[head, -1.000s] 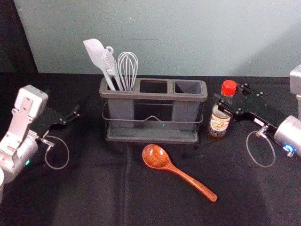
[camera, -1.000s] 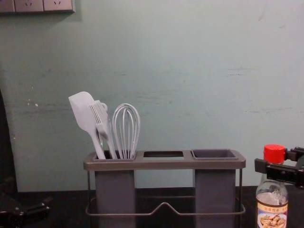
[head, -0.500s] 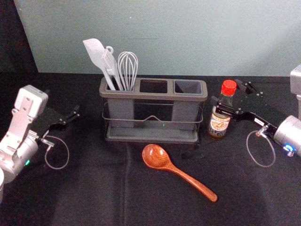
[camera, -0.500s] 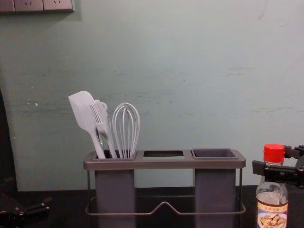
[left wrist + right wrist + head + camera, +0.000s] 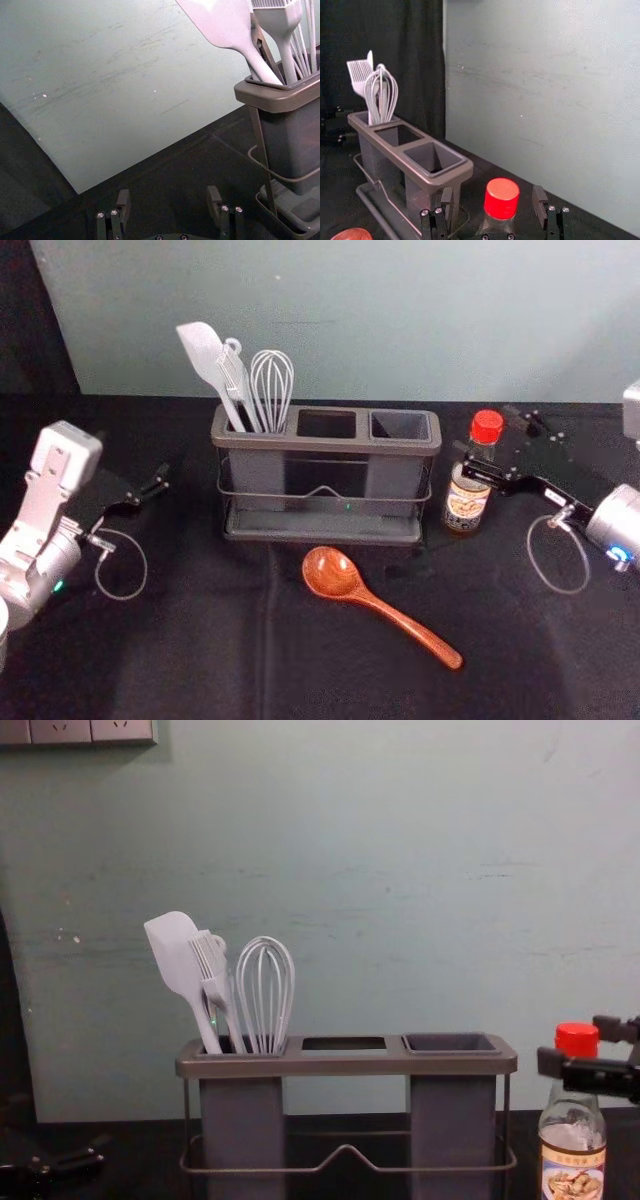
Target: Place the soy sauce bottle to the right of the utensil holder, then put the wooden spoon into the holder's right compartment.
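- The right gripper (image 5: 493,196), open, straddles the neck of an upright soy sauce bottle (image 5: 467,502) just right of the utensil holder (image 5: 326,444); a crooked withdrawal could let one finger hook the neck and topple it.
- Fingers spread near the holder's end could knock the rack if the arm swings inward.
- The wooden spoon (image 5: 330,572) lies slantwise on the black cloth (image 5: 190,650) in front; its curved handle may roll in a grip taken off-centre.
- Carried low to the right compartment (image 5: 400,426), the spoon could clip the rim or bottle.
- The left gripper (image 5: 168,196), open and empty, is parked left of the holder.
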